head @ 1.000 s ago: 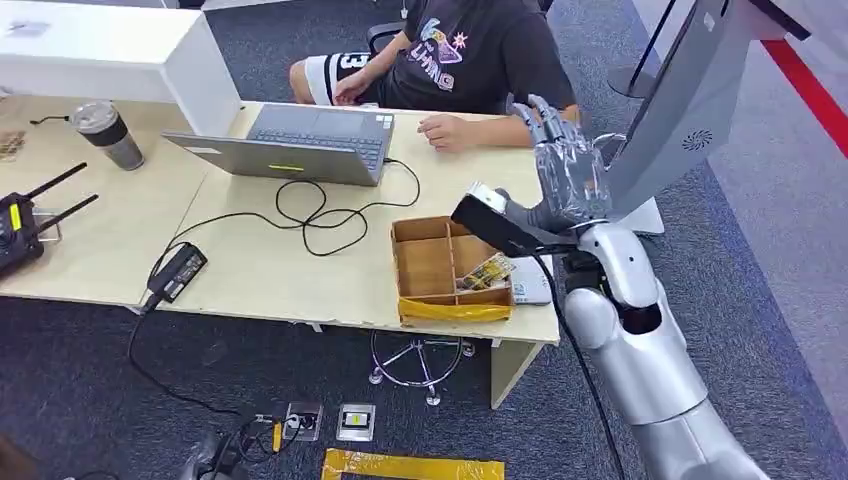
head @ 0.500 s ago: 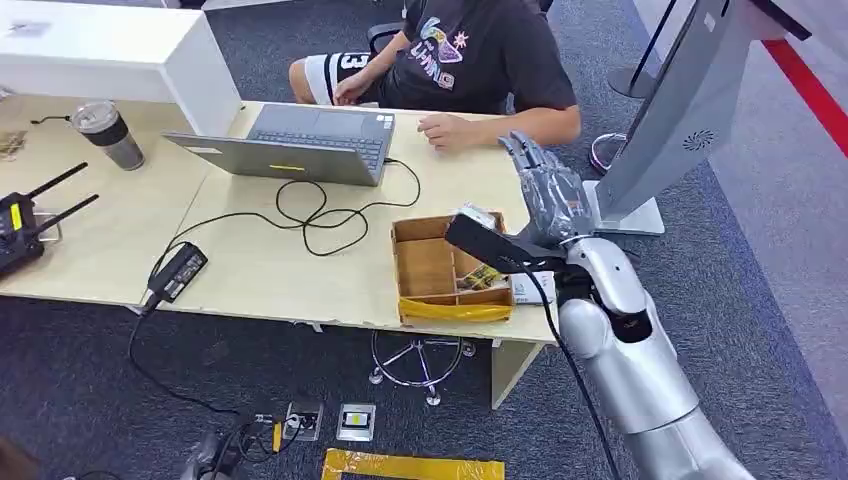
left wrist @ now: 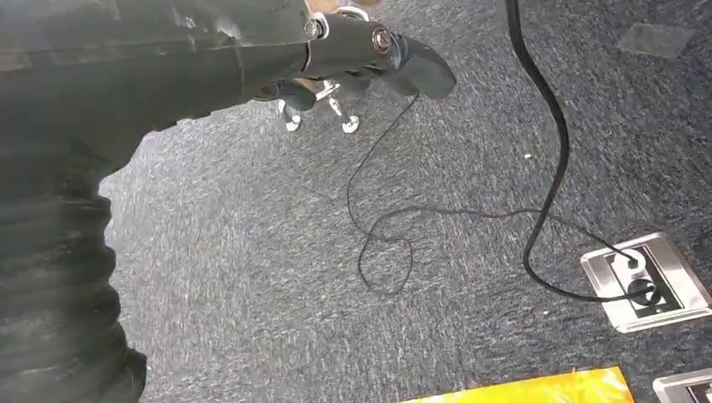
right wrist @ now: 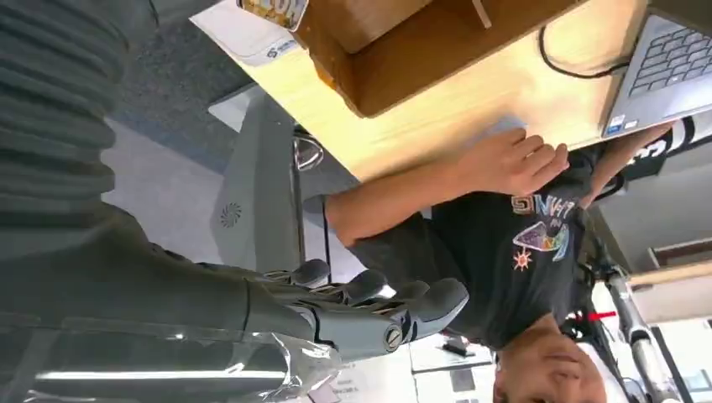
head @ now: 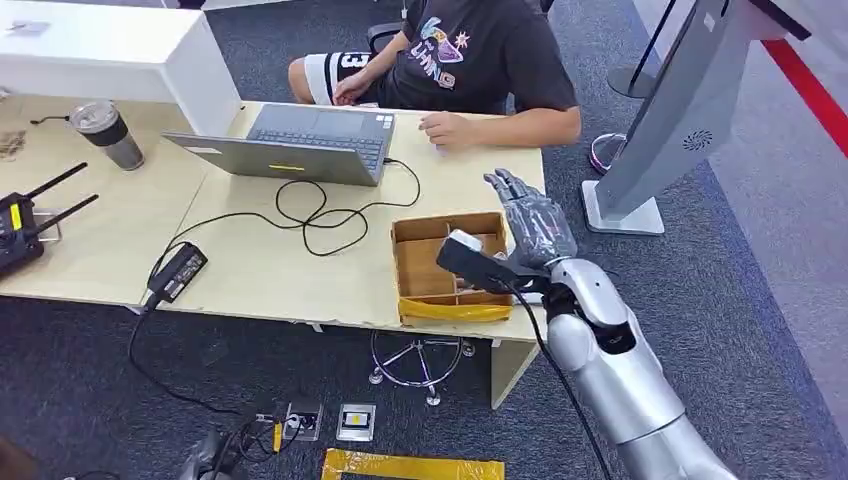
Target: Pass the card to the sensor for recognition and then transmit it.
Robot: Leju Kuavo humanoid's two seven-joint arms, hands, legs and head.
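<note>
The right hand [head: 535, 222] hovers over the table's [head: 260, 262] right front corner, just above the divided cardboard box [head: 425, 268], fingers stretched out and apart, nothing in them. In the right wrist view those fingers [right wrist: 369, 304] fan out with the seated person [right wrist: 504, 218] beyond. A card [right wrist: 273, 10] with a printed face lies in the box compartment nearest the table's right edge. The grey sensor stand [head: 670, 120] rises just off that edge. The left hand [left wrist: 353, 50] hangs over carpet, fingers extended, empty.
</note>
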